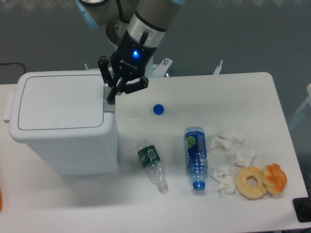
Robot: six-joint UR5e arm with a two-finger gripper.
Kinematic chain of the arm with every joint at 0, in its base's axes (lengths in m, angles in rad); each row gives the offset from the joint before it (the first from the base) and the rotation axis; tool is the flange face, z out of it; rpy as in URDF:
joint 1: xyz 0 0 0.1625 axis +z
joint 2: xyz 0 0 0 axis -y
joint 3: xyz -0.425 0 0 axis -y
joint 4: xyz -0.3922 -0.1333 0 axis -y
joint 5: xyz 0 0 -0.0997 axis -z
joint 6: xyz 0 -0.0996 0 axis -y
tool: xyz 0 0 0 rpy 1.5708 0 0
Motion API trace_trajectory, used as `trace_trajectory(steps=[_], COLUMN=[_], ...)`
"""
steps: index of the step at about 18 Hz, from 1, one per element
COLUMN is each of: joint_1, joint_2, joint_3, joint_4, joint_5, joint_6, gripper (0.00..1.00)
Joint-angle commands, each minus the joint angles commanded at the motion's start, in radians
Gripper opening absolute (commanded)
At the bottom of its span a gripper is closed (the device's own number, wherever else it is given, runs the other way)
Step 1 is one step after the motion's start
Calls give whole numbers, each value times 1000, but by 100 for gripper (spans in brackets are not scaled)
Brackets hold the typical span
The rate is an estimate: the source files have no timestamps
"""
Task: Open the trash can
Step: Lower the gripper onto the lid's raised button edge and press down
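Fingers (111, 91) of the black gripper point down at the right edge of the trash can (63, 121), right by the grey tab (109, 99) on its side. They sit together with no gap. They hold nothing. I cannot tell if a tip touches the tab or just hangs over it. A blue light (135, 54) glows on the gripper body, and the arm (146, 22) goes up and out of the top of the view.

The trash can is big, white and boxy. It stands on the left part of the white bench (243, 97). Its flat lid (58, 102) is down and shut.

Just right of the can, near the fingers, lies a small white cap (132, 114). A blue cap (158, 109) lies a bit further right. Closer to the front, a clear bottle with a green label (152, 165) lies on its side near the can. A blue bottle (195, 158) lies on its side to the right of it. Next come some balls of white tissue (228, 160). At the far right front lie a pale ring donut (251, 182) and a brown roll (275, 178), touching each other. A black thing (302, 210) shows at the right front corner, cut off by the edge.
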Motion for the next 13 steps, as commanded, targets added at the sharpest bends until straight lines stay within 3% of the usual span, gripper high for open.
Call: trace_trajectory(steps=[13], joint_1=[-2], joint_2=[-12], joint_3=[9], joint_4=[6], joint_5=[0], joint_6=[-5], gripper=[0])
